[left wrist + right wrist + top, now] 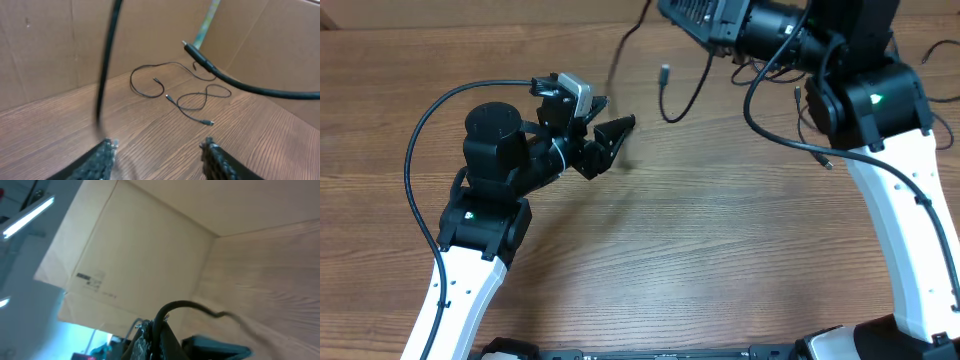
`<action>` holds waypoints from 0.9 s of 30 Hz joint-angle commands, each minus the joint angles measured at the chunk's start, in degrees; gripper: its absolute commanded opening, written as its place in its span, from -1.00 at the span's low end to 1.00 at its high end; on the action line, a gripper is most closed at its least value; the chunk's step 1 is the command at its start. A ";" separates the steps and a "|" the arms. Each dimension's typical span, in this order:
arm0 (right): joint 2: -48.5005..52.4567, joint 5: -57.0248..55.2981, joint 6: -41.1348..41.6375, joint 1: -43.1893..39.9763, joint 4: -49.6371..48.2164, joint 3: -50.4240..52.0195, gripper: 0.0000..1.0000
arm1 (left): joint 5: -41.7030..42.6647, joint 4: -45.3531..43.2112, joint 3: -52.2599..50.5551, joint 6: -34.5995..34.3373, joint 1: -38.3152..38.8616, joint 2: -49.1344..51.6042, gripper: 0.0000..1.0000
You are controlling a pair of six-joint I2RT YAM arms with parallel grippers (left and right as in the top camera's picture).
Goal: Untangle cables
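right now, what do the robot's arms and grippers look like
The left arm and right arm: white lower links, black joint housings, a green light on each, a thick black wire alongside. The left gripper has black, ridged, wedge-shaped fingers; the right gripper shows only dark fingers.

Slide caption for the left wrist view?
Left gripper open over the wood table, loose black cables lying ahead, one blurred strand hanging beside its finger.
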State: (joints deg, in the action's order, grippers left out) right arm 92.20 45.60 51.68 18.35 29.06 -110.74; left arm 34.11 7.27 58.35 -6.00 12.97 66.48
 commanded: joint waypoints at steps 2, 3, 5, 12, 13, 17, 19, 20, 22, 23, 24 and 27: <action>-0.81 4.55 3.63 1.60 -3.41 -1.09 -0.93 | -3.04 -0.42 1.07 -0.04 -0.17 0.42 0.15; -0.81 5.64 4.31 1.62 -4.15 -1.09 -0.93 | -5.01 -0.39 1.07 -0.20 -0.20 0.76 0.08; -0.81 6.60 5.33 1.62 -4.85 -1.09 -0.93 | -8.92 -0.22 1.07 -1.79 -0.20 1.55 0.08; -0.81 6.56 5.31 1.51 -4.79 -1.09 -0.93 | -11.89 -0.24 1.07 -2.40 -0.22 2.51 -0.44; -0.81 6.58 5.31 1.51 -4.79 -1.09 -0.93 | -12.87 -0.24 1.07 -2.40 -0.22 2.51 -0.58; -0.81 6.97 5.31 1.53 -4.76 -1.09 -0.93 | -16.81 -0.07 1.07 -3.02 -0.20 2.51 -0.91; -0.81 7.06 5.31 1.53 -4.74 -1.09 -0.93 | -16.90 -0.13 1.07 -3.48 -0.20 2.51 -0.92; -0.81 7.06 5.31 1.53 -4.72 -1.09 -0.93 | -16.90 -0.22 1.07 -3.48 -0.20 2.51 -0.91; -0.81 7.04 5.29 1.53 -4.72 -1.09 -0.93 | -16.15 -0.26 1.07 -3.48 -0.20 2.49 -0.83; -0.81 6.99 5.29 1.53 -4.74 -1.09 -0.93 | -15.08 -0.26 1.07 -3.45 -0.20 2.49 -0.67; -0.81 6.97 5.31 1.51 -4.76 -1.09 -0.93 | -13.35 -0.26 1.07 -3.45 -0.20 2.49 -0.50; -0.81 6.21 5.31 1.51 -4.74 -1.09 -0.93 | -8.00 -0.55 1.07 -3.39 -0.20 2.49 -0.21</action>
State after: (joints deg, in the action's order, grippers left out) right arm 92.20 52.12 56.97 19.90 24.86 -110.74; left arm 20.62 7.22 58.35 -9.13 12.97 68.79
